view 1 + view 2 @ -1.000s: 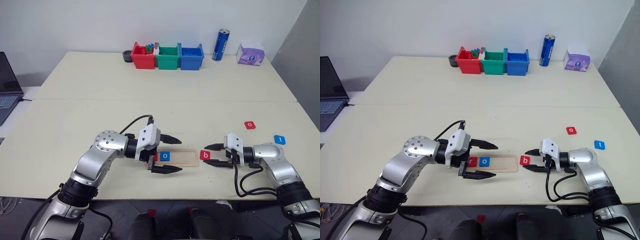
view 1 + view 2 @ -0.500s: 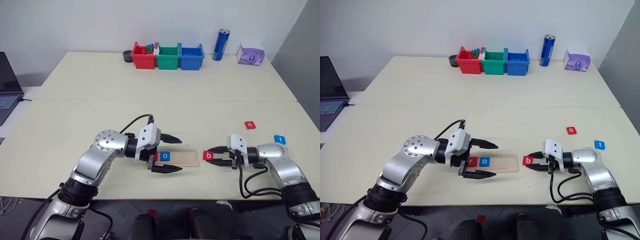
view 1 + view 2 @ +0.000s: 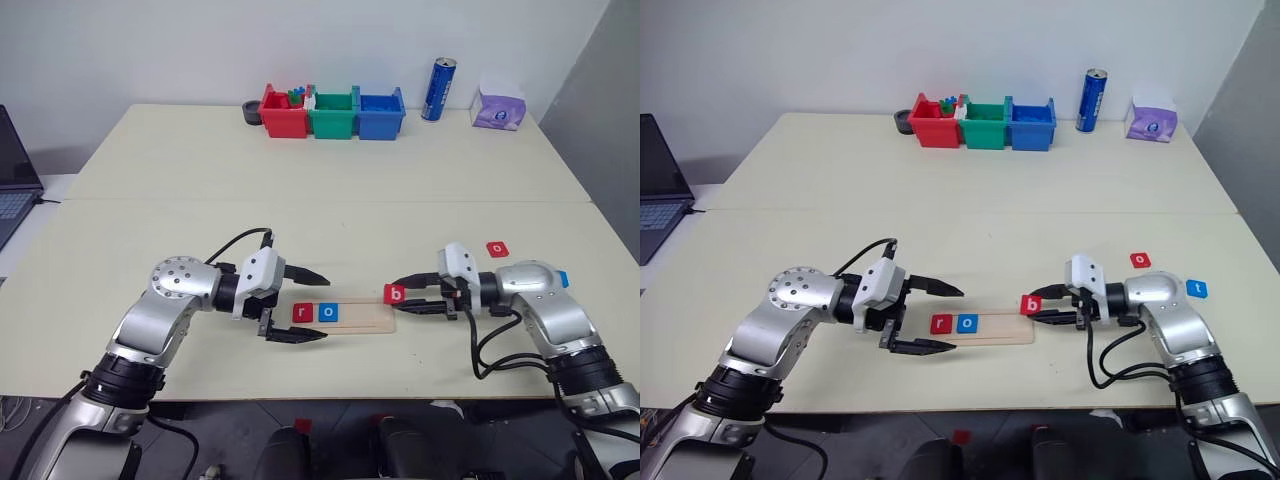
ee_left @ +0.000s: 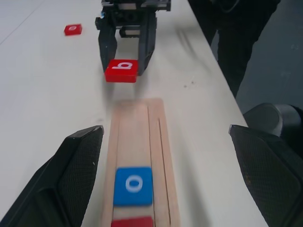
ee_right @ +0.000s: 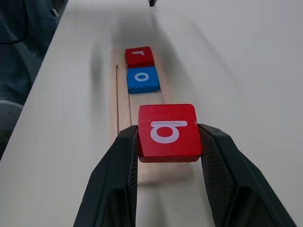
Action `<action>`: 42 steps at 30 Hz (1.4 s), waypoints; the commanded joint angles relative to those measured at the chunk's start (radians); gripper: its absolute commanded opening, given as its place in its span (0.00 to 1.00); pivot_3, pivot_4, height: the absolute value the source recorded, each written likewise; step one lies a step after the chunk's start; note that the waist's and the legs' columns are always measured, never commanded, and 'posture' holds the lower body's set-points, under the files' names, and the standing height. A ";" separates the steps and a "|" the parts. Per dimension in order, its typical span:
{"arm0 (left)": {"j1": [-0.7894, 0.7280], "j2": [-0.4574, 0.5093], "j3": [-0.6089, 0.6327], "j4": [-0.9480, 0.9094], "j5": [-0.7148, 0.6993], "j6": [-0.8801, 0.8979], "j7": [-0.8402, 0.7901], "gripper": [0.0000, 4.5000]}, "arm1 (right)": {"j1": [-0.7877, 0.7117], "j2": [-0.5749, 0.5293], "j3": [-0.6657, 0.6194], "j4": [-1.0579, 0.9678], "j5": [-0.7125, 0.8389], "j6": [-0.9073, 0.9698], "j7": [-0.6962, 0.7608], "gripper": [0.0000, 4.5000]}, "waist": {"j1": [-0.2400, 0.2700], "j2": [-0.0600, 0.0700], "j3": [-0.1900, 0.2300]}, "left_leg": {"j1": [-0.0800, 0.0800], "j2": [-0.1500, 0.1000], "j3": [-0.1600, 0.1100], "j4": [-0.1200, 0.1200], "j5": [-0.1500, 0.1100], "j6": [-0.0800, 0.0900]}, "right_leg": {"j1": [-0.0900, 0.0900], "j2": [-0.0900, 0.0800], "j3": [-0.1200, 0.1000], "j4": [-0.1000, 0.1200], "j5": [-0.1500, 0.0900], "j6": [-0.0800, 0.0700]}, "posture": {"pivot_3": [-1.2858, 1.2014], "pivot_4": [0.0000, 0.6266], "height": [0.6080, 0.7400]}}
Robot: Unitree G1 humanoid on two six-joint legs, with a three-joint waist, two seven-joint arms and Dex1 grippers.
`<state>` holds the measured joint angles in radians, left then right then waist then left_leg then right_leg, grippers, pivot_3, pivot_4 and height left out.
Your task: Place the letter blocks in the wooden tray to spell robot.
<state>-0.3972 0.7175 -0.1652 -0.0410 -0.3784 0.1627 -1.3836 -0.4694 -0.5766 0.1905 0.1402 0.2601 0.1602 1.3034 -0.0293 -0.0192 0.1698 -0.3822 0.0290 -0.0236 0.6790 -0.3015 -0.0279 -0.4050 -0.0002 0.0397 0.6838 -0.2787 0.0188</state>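
The wooden tray (image 3: 362,315) lies near the table's front edge. A red r block (image 3: 302,312) and a blue o block (image 3: 328,312) sit side by side at its left end. My right gripper (image 3: 404,295) is shut on a red b block (image 5: 168,130), held just above the tray's right end. Farther right on the table lies a red o block (image 3: 497,249). A blue t block (image 3: 563,278) peeks out behind my right arm. My left gripper (image 3: 326,307) stands open at the tray's left end, one finger on each side of it, holding nothing.
Red (image 3: 284,113), green (image 3: 334,114) and blue (image 3: 380,112) plastic bins stand in a row at the table's back. A blue can (image 3: 438,88) and a purple tissue box (image 3: 499,110) are to their right. A laptop (image 3: 10,170) sits at the far left.
My right gripper closed on the b block, lifted it and carried it left to the tray's right end. My left gripper drew back to the left, uncovering the r block.
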 commanded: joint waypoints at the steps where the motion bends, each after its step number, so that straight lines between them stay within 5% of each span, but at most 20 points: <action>1: 0.000 0.016 0.034 -0.005 -0.004 -0.031 -0.011 1.00 | -0.055 0.021 0.016 0.031 -0.015 -0.035 0.006 0.33 | 0.003 0.000 0.000 | 0.000 0.000 0.000 0.000 0.000 0.000 | 0.000 0.000 0.000 0.000 0.000 0.000 | 0.52 0.24 1.00; 42: 0.041 0.024 0.041 -0.046 0.006 -0.029 0.023 1.00 | -0.096 0.173 0.145 0.175 -0.165 -0.152 -0.058 0.33 | 0.000 0.000 0.000 | 0.000 0.000 0.000 0.000 0.000 0.000 | -0.001 0.000 -0.001 0.001 0.000 0.000 | 0.52 0.24 1.00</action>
<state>-0.3590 0.7368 -0.1337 -0.0481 -0.3715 0.1428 -1.3637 -0.5438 -0.4063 0.3370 0.3203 0.0995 0.0270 1.2419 -0.0289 -0.0187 0.1700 -0.3821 0.0292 -0.0238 0.6790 -0.3015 -0.0279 -0.4056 -0.0006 0.0388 0.6852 -0.2786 0.0187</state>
